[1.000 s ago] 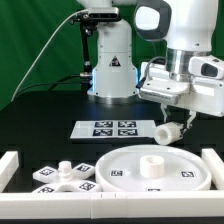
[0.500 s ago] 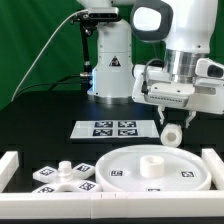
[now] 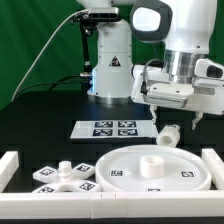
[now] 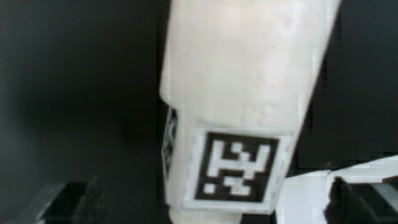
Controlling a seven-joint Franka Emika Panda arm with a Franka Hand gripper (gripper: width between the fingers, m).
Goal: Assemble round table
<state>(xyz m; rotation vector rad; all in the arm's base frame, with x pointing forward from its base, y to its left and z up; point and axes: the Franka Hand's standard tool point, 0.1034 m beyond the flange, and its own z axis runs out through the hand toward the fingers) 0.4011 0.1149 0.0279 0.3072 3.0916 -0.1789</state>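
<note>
My gripper [image 3: 169, 122] is open and the short white cylindrical leg [image 3: 170, 134] lies on its side on the table, just by the far right edge of the round disc [image 3: 120, 170]. The disc lies flat near the front and has a raised hub [image 3: 152, 162] at its middle. The four-armed cross-shaped base [image 3: 64, 175] lies at the front on the exterior view's left. In the wrist view the leg [image 4: 240, 80] fills the picture with its black-and-white tag [image 4: 237, 166] facing the camera. The gripper [image 4: 214, 208] is open above the leg, its fingers clearly visible.
The marker board [image 3: 117, 128] lies flat behind the disc. White blocky border rails stand at the exterior view's left [image 3: 8, 166] and right [image 3: 213, 166]. The robot's base [image 3: 110, 70] stands at the back, with a green curtain behind it.
The wrist has turned a little, and the leg now lies on its side on the table. The disc and the cross base have not moved.
</note>
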